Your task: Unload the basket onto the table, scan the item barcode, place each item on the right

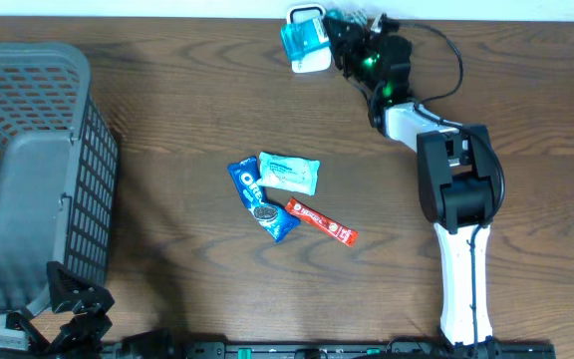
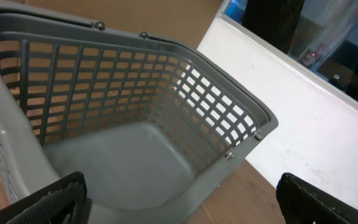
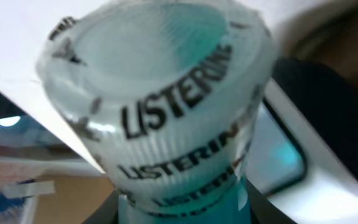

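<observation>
Up at the far edge of the counter, the right pincer is clamping the Listerine bottle, cap pointing back toward its wrist. It's holding the bottle right against the white scanner just past its fingertips, and I'm guessing that's so the barcode reads. The left pincer is hanging wide apart, gripping nothing, with the grey basket just ahead, probably on standby for the drop-off.
</observation>
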